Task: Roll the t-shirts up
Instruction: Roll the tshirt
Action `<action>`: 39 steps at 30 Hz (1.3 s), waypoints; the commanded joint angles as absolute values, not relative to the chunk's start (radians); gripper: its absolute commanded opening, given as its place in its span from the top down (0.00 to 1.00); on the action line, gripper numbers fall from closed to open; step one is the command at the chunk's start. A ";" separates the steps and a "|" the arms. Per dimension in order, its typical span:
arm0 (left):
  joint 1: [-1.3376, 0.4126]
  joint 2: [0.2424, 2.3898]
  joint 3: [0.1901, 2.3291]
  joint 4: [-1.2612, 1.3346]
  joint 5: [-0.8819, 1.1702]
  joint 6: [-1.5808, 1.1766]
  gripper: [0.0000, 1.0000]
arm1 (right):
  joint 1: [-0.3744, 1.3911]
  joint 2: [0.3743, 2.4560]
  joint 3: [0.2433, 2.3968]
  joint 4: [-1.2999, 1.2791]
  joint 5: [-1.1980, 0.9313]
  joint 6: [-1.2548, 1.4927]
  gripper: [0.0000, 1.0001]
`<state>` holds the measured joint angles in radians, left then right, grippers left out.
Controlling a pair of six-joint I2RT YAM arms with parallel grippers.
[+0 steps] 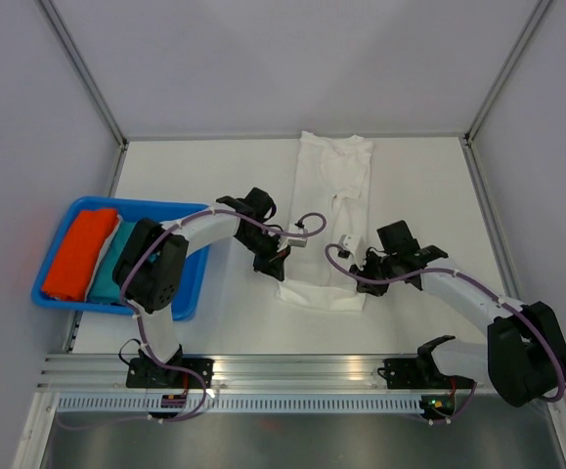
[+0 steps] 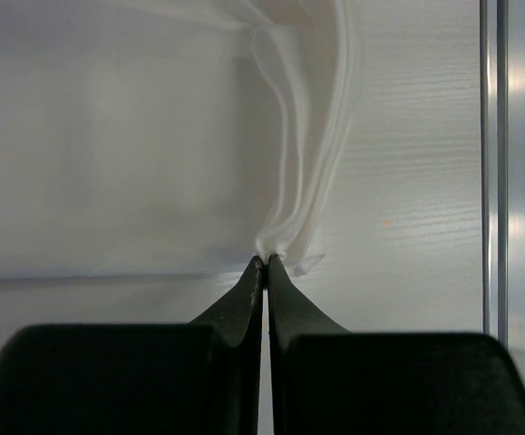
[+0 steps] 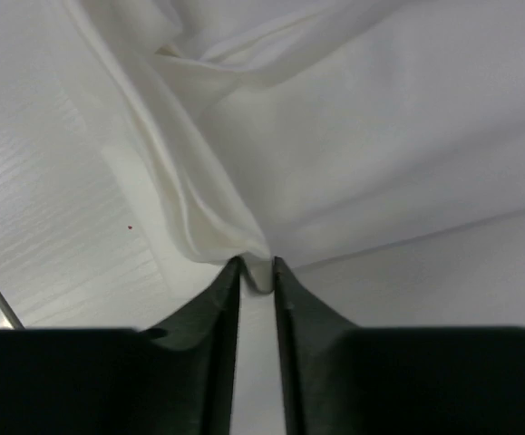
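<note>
Far left of the overhead view: blue tray sits on the white table, and in it you have the orange t-shirt and the teal t-shirt side by side with a whitish-grey cloth between them, orange on the outer left, teal to its right. The left arm's elbow housing overlaps the tray's right side and hides part of the teal cloth. Moving right: the left arm arcs from its base at the lower left up and over to the centre, and the left gripper comes down at the lower-left corner of the white t-shirt. In the left wrist view its jaws are pressed fully together, and a bunched ridge of white cloth runs straight into the fingertips, so you can log this one as clenched on the shirt's edge. Centre of frame: the white t-shirt lies flat as a long narrow strip, collar end at the far edge of the table, hem end nearest the arms, with a small dark mark near its middle. Right of centre: the right gripper sits at the lower-right corner of the same shirt. In the right wrist view its jaws stand slightly parted, with a small fold of white cloth in the gap between the tips; it reads as released rather than pinching. The right arm trails off to its base at lower right.
</note>
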<state>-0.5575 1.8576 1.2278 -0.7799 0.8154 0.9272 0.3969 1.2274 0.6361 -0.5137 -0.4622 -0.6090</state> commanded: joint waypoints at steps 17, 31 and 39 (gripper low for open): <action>-0.529 1.921 1.302 -0.788 0.781 0.675 0.98 | 0.230 1.164 0.745 -0.413 -0.557 0.213 0.90; -0.529 2.019 1.397 -0.873 0.673 0.476 0.98 | 0.360 1.238 0.499 -0.216 -0.433 0.408 0.98; -0.529 2.043 1.413 -0.882 0.629 0.453 0.98 | 0.356 1.291 0.479 -0.232 -0.275 0.480 1.00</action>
<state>-0.5335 2.0357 1.3762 -0.8597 0.6735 0.4988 0.3569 1.2606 0.4660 -0.2394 -0.3805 0.4244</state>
